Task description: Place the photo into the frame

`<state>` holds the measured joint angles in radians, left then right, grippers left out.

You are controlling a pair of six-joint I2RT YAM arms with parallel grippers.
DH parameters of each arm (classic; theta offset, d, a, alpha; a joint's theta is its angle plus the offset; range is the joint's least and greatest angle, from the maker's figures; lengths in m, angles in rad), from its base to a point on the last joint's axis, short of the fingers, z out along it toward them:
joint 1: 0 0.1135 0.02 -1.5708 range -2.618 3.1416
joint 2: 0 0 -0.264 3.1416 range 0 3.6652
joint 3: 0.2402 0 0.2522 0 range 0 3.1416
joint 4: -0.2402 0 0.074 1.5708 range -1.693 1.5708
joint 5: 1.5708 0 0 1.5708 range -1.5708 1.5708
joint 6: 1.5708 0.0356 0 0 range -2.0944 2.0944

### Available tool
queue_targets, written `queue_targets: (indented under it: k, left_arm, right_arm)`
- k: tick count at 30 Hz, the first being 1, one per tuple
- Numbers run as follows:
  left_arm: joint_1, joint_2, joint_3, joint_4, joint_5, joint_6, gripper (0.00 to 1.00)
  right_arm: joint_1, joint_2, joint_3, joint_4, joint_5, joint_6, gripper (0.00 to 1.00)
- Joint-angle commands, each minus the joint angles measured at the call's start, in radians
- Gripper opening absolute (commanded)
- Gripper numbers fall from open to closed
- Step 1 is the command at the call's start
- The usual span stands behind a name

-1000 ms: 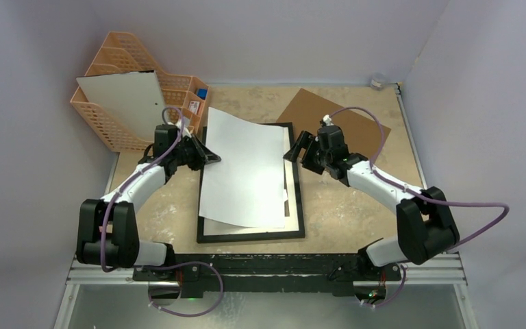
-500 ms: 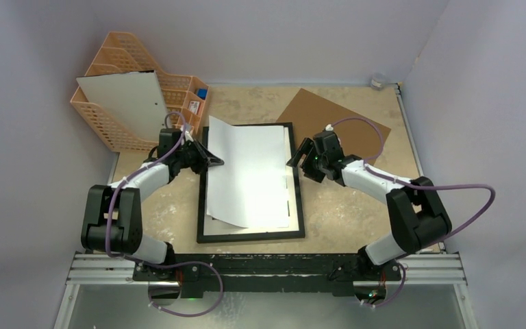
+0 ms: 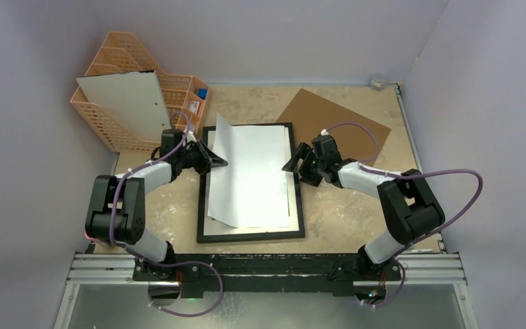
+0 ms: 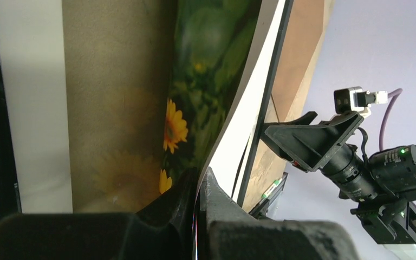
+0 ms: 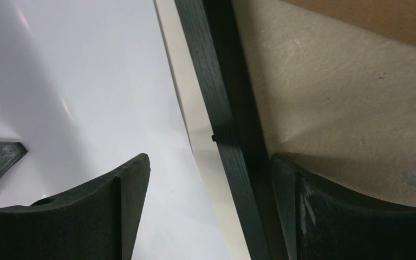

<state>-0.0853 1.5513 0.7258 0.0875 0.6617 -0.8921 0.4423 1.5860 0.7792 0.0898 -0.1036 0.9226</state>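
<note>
Left gripper (image 3: 220, 163) grasps the glossy sunflower photo (image 3: 253, 179) by its left edge over the thin black frame (image 3: 246, 237); right gripper (image 3: 293, 161), released, straddles the frame's right border.

Photo (image 3: 250, 175): was skewed across frame (image 3: 246, 237), overlapping left border. Now turned square to frame sides, right edge down inside right border, left edge raised.
Left gripper (image 3: 220, 163): shifted right and slightly toward near edge, carrying pinched left edge of photo with it.
Right gripper (image 3: 292, 164): came lower and nearer, now astride frame's right border.
Arms: both elbows drawn in toward frame. Purple cables hang differently.
</note>
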Motion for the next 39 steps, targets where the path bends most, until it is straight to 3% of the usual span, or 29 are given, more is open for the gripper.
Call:
queue_targets:
  k: [1, 6, 17, 28, 39]
  left_arm:
    - [-0.001, 0.023, 0.041, -0.005, 0.081, -0.006, 0.0]
    - [-0.001, 0.032, 0.037, 0.075, 0.103, -0.152, 0.0]
    - [-0.001, 0.019, 0.023, 0.092, 0.211, -0.198, 0.0]
    - [-0.001, -0.065, 0.017, 0.04, 0.213, -0.295, 0.0]
    - [-0.001, -0.156, 0.049, 0.186, 0.231, -0.467, 0.0]
  right_arm:
    - [-0.009, 0.012, -0.014, 0.082, -0.079, -0.023, 0.84]
    - [-0.015, 0.026, -0.014, 0.101, -0.11, -0.033, 0.83]
    - [-0.026, 0.03, -0.021, 0.106, -0.123, -0.038, 0.83]
    - [-0.034, 0.018, -0.033, 0.094, -0.118, -0.035, 0.83]
    - [-0.048, -0.032, -0.056, 0.063, -0.074, -0.019, 0.8]
